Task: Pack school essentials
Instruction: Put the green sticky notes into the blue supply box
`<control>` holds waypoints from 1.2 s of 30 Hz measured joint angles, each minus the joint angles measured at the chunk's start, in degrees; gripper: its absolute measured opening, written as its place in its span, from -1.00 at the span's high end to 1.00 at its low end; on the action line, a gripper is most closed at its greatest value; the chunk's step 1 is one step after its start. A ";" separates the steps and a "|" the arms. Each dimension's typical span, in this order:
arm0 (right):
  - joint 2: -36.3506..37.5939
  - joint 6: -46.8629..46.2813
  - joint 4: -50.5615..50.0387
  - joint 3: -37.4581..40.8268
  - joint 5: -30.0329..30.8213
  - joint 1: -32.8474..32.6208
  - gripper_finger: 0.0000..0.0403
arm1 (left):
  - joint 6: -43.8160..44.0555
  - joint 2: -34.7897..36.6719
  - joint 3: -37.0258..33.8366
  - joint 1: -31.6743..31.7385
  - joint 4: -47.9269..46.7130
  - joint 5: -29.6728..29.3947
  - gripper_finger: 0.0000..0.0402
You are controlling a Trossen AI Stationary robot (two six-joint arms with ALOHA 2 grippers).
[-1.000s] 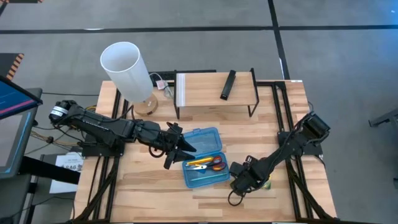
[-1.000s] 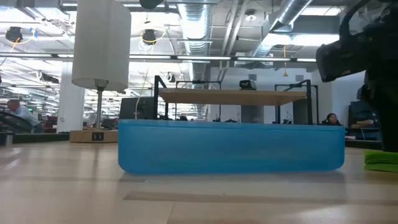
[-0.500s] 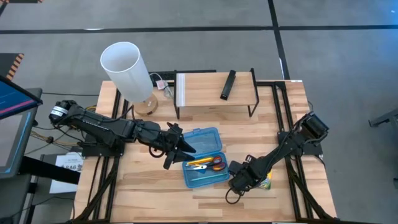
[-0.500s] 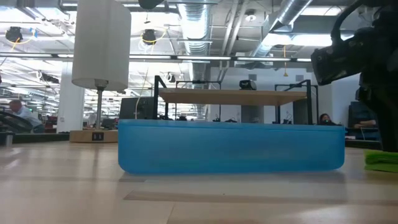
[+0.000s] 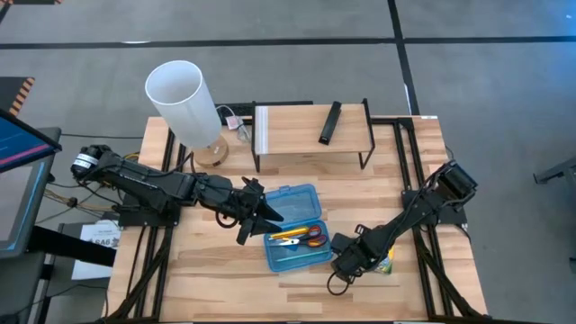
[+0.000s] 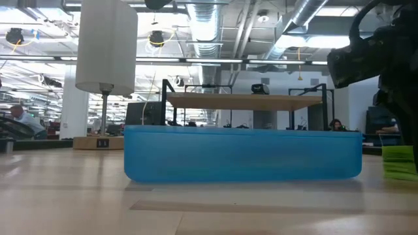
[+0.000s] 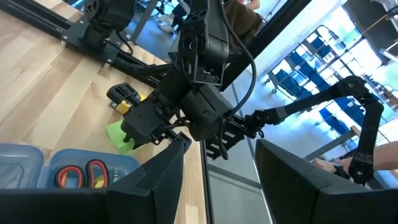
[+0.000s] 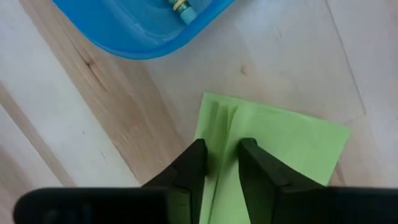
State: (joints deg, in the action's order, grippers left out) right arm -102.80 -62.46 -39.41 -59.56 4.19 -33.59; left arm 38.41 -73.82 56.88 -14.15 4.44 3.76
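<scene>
The flat, bright green paper sticky-note pad (image 8: 273,149) lies on the pale wooden table (image 5: 216,270), just beside the near corner of the shallow blue plastic box (image 5: 295,227), and the right gripper (image 8: 219,163) is down on its edge. The two dark fingers (image 8: 189,168) straddle a few lifted leaves of the pad, one finger on either side, drawn in close around the paper; I judge them to be pinching the pad, though how firm that hold is cannot be read here. Most of the pad lies to the right of and beneath the fingers, its long axis running roughly along the line in which the fingers point (so the grip sits near one side, not at the middle). In the low view the pad's edge shows beside the box wall, under the dark right arm. The box lies ahead of the fingers and off to one side, red-handled scissors (image 5: 312,237), a yellow box cutter and a thin teal pen already inside. The right arm is plainly the nearer one. The left gripper (image 5: 261,219) hovers at the far side of the box, fingers spread and holding nothing.
</scene>
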 joint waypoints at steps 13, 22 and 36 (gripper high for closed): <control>0.28 1.92 -1.76 -1.67 -0.86 0.34 0.54 | -0.36 0.00 0.00 0.50 -0.23 0.52 0.07; 0.30 4.52 -4.72 -5.26 -0.86 1.23 0.79 | -0.85 0.00 0.00 1.77 -0.28 1.52 0.07; 0.41 9.78 -15.78 -11.93 -1.43 1.23 0.98 | -1.31 0.00 0.00 2.32 -0.30 2.11 0.07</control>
State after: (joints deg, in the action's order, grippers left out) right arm -102.39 -52.68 -55.19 -71.49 2.76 -32.36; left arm 37.10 -73.82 56.88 -11.84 4.14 5.87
